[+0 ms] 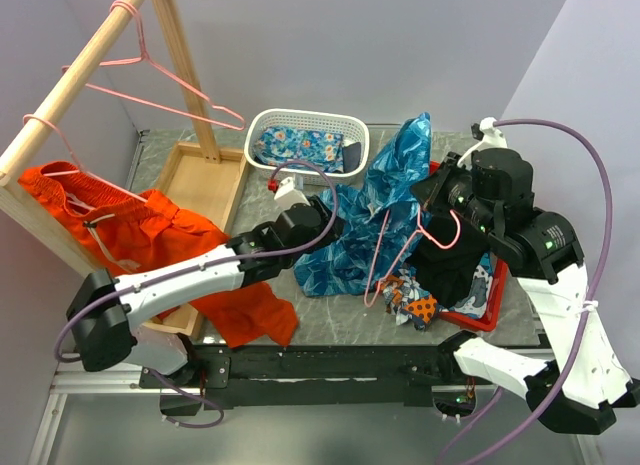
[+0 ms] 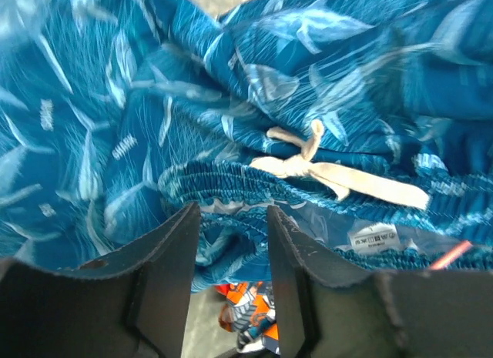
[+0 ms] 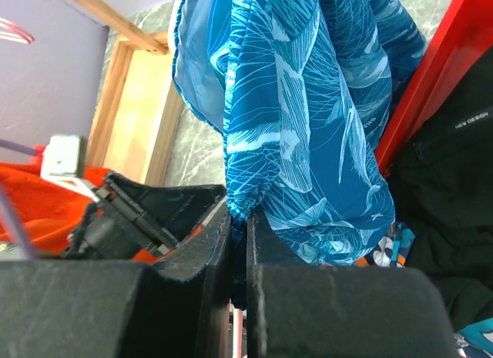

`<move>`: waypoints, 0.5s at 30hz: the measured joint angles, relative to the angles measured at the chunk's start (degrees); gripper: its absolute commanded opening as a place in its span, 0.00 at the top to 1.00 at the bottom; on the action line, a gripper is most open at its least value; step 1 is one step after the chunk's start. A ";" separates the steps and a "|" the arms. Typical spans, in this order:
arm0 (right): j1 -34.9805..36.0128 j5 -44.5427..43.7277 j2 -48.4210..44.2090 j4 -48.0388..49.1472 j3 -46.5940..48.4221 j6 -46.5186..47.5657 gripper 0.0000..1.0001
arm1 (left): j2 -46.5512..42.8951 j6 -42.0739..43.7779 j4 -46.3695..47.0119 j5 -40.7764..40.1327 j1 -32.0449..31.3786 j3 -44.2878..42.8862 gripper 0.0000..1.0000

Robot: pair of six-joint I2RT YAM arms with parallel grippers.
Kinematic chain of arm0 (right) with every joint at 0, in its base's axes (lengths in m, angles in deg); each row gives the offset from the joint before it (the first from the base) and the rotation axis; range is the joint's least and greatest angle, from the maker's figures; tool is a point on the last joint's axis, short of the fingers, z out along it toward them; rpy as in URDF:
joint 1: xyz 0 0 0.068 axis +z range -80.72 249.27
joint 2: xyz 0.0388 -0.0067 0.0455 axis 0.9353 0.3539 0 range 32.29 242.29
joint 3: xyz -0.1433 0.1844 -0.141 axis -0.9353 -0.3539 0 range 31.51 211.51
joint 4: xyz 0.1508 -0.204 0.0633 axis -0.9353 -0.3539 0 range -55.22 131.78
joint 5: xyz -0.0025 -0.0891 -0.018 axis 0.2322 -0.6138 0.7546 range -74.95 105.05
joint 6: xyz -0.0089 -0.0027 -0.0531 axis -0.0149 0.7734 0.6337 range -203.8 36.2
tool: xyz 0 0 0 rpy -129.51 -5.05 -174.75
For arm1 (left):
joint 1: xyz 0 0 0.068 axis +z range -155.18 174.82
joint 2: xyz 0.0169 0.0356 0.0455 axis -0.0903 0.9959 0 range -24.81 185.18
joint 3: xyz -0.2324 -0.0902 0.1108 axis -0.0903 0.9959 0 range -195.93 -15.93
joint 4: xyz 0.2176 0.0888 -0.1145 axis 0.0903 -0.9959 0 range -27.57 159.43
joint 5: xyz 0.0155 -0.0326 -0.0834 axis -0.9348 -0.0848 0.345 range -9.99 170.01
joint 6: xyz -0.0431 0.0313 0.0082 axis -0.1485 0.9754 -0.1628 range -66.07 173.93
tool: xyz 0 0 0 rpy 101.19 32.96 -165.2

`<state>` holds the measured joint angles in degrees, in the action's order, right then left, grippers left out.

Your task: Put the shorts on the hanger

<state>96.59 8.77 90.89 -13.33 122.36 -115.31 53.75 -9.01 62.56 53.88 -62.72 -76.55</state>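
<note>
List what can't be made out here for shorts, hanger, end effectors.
- Top external: whether the hanger threads the shorts; fabric covers the wire.
- Left wrist: label print too small; whether the open left end effector touches fabric.
- Right wrist: how much fabric the right end effector pinches; its fingers hide it.

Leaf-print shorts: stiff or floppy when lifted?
Likely floppy: the shorts hang in folds from the right tool. Probably light, since a thin pinch bears them. The elastic waistband may bunch; its drawstring could snag.
</note>
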 measured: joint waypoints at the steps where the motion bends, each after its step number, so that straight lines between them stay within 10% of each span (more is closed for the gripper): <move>1: 0.00 -0.11 0.00 -0.02 -0.13 -0.24 1.00 | 0.46 -1.25 -0.09 0.74 0.17 0.00 0.51; 15: -0.15 -1.86 -0.61 0.00 -0.55 -2.40 1.00 | 8.85 -14.34 1.09 13.09 4.96 0.52 0.50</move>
<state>96.43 6.91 90.28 -13.33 121.82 -117.71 62.60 -23.34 63.65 66.98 -57.76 -76.03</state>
